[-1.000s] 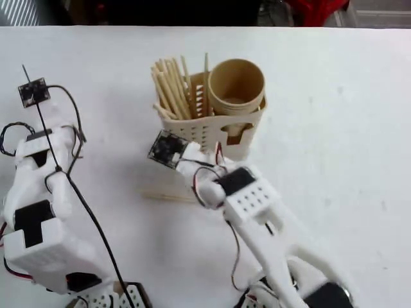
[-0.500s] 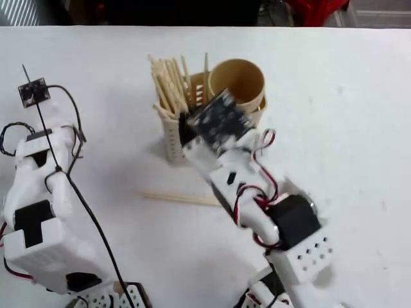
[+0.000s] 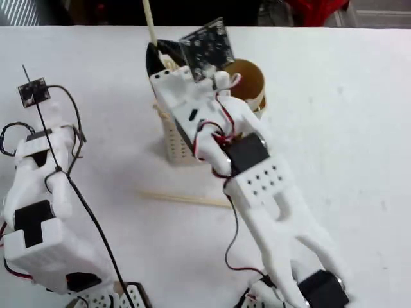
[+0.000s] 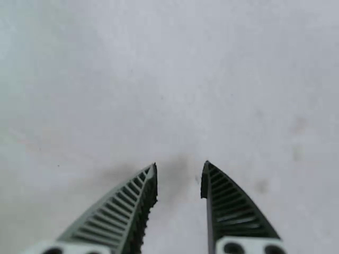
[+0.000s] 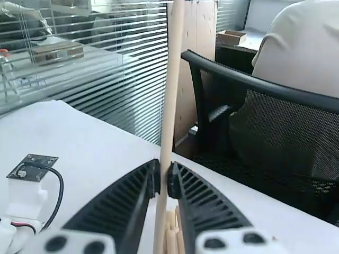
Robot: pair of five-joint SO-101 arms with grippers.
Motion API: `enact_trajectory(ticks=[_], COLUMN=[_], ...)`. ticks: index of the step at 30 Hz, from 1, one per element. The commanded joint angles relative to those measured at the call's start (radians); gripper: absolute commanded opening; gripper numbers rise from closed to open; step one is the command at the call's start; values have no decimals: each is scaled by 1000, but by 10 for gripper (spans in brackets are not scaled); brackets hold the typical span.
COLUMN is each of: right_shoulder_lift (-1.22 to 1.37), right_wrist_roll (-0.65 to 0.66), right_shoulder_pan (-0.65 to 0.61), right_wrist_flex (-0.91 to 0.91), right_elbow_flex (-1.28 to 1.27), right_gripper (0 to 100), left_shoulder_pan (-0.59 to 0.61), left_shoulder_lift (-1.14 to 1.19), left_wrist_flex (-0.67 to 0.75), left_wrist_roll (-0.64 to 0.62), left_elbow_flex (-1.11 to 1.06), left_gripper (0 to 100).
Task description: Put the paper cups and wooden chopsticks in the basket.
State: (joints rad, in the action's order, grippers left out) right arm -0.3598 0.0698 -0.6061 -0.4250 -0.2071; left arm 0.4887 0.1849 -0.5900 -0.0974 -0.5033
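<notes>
The right arm stretches across the white bench (image 3: 347, 109) and over the white perforated plastic basket (image 3: 172, 142), and its right gripper (image 3: 157, 54) is pinched on a single pale wooden chopstick (image 3: 149, 19) that stands nearly upright above the basket's rim. In the right wrist view the two black ribbed fingers (image 5: 132, 193) of that right gripper (image 5: 163, 182) press against the chopstick (image 5: 170, 95) from both sides, gripping it partway along its length, so that most of the stick rises above them. Just below, the pale tips of other wooden chopsticks (image 5: 172, 238) already in the basket can be seen. A tan paper cup (image 3: 252, 80) stands in the basket beside them, partly covered by the arm. One more wooden chopstick (image 3: 186, 199) lies flat on the bench just in front of the basket, its end passing under the right arm. The left arm (image 3: 38, 173) sits well apart from the basket, over the bench's left side. Its left gripper (image 4: 178, 180) points down at bare bench, with its fingers spread and nothing between them. Behind the bench are a black mesh office chair (image 5: 254, 121) and slatted window blinds (image 5: 106, 53).
</notes>
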Motion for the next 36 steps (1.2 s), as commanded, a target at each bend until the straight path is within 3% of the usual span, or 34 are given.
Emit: enact_trajectory(ticks=[1,8,12,18,21,24,27,31,33,36], right_shoulder_lift=[-2,-53,-90,-168,-229,-321,-378,-318,-266,-191], right_wrist_roll=[-6,-5,-3,149,150,164,350,578,638,657], right_shoulder_pan=[38,67,59,56,35,-1,-64,-162,-203,-245], right_wrist_flex=[28,-42,-45,-130,-237,-496,-722,-877,-881,-748], right_elbow_flex=[52,9,-23,-34,-34,-32,-37,-137,-239,-413], right_gripper=[18,25,126,168,152,134,134,134,134,132], left_shoulder_pan=[-1,-1,-1,-1,-1,-1,-1,-10,-10,-10], left_shoulder_lift=[-7,-7,-7,-7,-7,-7,-7,-7,-7,-7], left_wrist_flex=[17,17,17,17,17,17,17,17,17,17], left_wrist_roll=[-8,-8,-8,-8,-8,-8,-8,-8,-8,-6], left_elbow_flex=[23,25,25,25,25,25,25,25,25,23], left_gripper=[157,157,157,157,157,157,157,157,157,157])
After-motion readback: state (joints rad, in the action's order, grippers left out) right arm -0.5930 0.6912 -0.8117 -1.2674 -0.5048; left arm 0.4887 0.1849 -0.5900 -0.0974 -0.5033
